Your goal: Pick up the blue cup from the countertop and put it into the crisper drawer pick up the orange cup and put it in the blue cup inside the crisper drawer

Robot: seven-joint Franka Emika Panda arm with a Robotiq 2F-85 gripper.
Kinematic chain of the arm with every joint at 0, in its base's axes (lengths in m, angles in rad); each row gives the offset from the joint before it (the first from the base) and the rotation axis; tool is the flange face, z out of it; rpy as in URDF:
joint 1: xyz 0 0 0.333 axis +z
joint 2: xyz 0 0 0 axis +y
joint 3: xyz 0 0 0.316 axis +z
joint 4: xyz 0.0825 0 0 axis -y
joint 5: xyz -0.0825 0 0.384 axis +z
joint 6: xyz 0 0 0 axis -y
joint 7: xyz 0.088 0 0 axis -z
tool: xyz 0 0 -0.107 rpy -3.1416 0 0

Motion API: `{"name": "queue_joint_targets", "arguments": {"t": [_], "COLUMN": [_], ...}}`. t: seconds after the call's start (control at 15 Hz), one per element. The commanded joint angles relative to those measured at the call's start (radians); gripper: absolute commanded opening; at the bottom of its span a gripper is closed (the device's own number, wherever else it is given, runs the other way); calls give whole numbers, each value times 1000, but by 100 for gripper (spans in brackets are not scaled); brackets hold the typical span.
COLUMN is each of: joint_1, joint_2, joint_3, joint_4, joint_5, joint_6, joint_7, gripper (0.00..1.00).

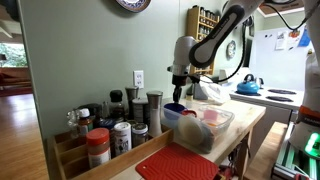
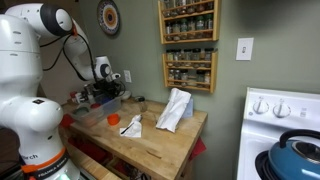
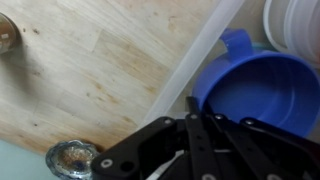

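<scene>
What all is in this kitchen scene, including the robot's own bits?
blue cup: one, dark blue, inside the drawer
drawer: one, clear, on the counter
orange cup: one, orange, on the counter
mat: one, red, at the counter's edge
bag: one, white, on the counter
kettle: one, light blue, on the stove
stove: one, white, beside the counter
jars: many, mixed colours, by the wall
decorative plate: one, dark, on the wall
racks: two, wooden, on the wall
counter: one, wooden
arm: one, white
end effector: one, black, above the drawer
</scene>
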Motion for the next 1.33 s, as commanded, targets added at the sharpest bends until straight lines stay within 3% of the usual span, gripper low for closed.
{"name": "queue_joint_targets", "arguments": {"t": [0.0, 0.07, 0.13, 0.27, 0.6, 0.8, 1.07, 1.27], "joint_1": [25, 29, 30, 20, -65, -119, -167, -198], "joint_2": [59, 67, 68, 47, -147, -270, -365, -372], "joint_3": [-12, -15, -16, -9, 21, -21, -125, -186], "joint_4": [27, 31, 37, 40, -23, -81, -170, -238], "joint_5": [-40, -43, -38, -11, 139, 266, 404, 361], "joint_6": [15, 17, 18, 9, -30, -99, -225, -296], "joint_7": [40, 46, 50, 37, -105, -216, -376, -418], "gripper": [1, 1, 29, 36, 74, 96, 100, 100]}}
